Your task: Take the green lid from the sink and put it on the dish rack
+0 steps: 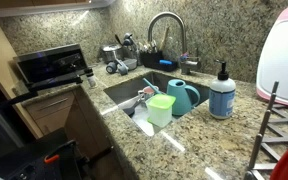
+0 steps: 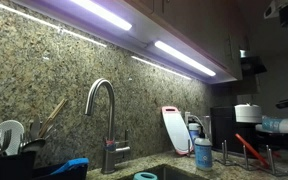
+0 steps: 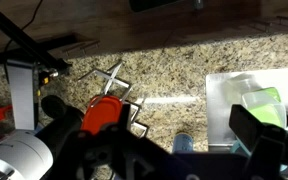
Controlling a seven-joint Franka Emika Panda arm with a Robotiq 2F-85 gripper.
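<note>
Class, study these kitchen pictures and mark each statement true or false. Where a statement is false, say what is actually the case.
1. The green lid is in the sink. True.
2. The teal jug stands on the dish rack. False: it is in the sink, next to the green lid.
3. A pump bottle stands on the counter beside the sink. True.
4. The black utensil caddy sits on the dish rack. False: it stands on the counter behind the sink, near the faucet.
</note>
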